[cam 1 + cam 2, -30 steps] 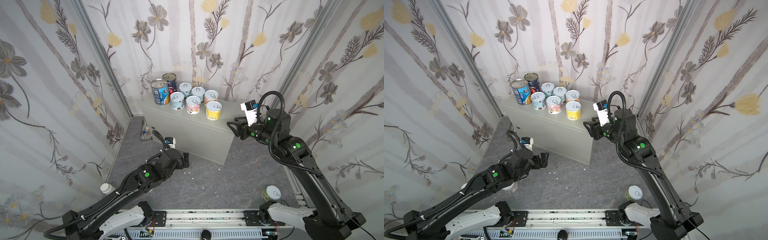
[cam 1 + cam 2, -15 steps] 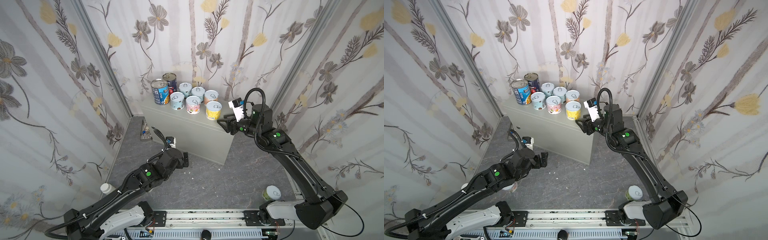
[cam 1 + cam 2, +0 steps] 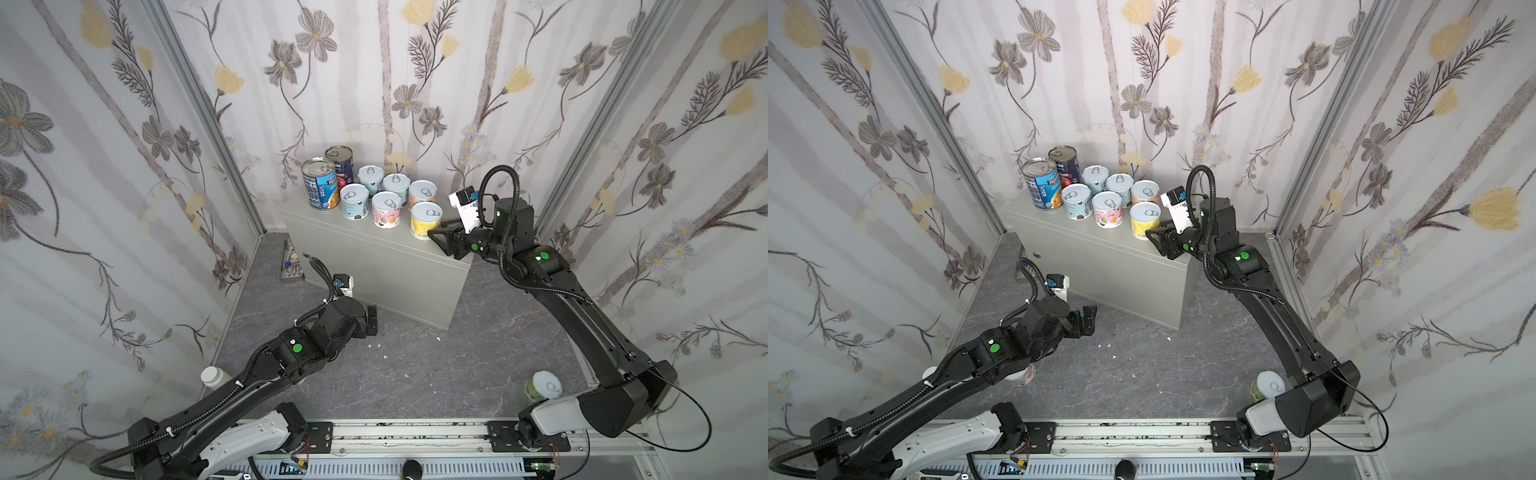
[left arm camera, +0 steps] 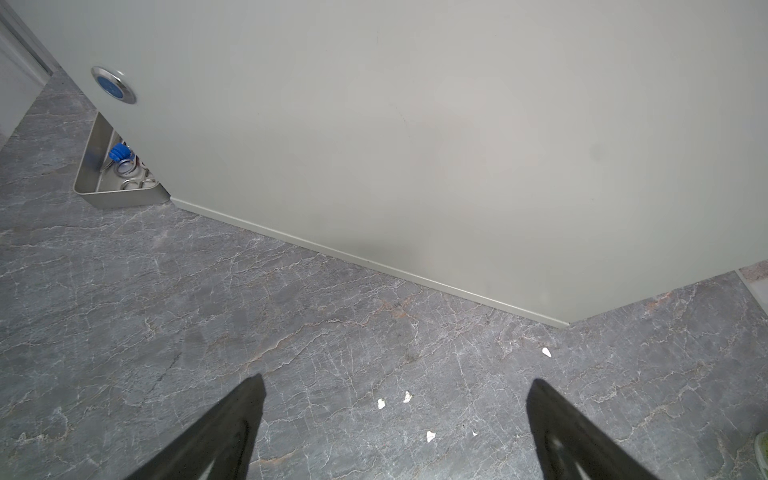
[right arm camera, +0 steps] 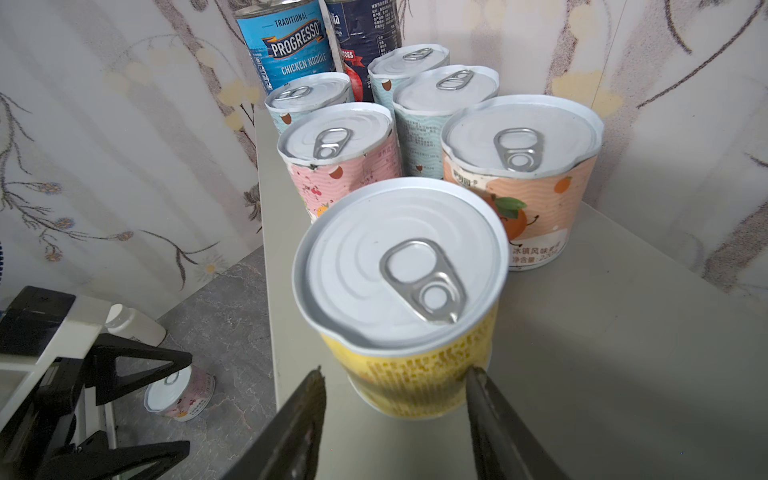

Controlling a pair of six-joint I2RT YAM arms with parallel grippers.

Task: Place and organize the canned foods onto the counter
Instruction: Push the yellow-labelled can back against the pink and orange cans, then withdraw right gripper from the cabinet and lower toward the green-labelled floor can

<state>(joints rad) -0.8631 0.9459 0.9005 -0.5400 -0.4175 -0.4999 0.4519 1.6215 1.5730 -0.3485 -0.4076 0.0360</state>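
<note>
While the right jaws stand apart, tips flanking the foot of the yellow can (image 5: 401, 266) (touching or not, I cannot tell), that can stands upright on the tabletop (image 5: 602, 353), with five short cans (image 5: 521, 141) and two tall cans (image 5: 291, 45) grouped just beyond it. The left jaws gape wide above the floor (image 4: 166, 311); a pink can (image 5: 178, 395) sits on the floor behind them, a green can (image 3: 544, 386) well behind the right jaws.

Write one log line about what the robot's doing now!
right gripper: open, just before yellow can on counter | left gripper: open, empty, over floor | counter: eight cans | floor: pink can, green can
</note>
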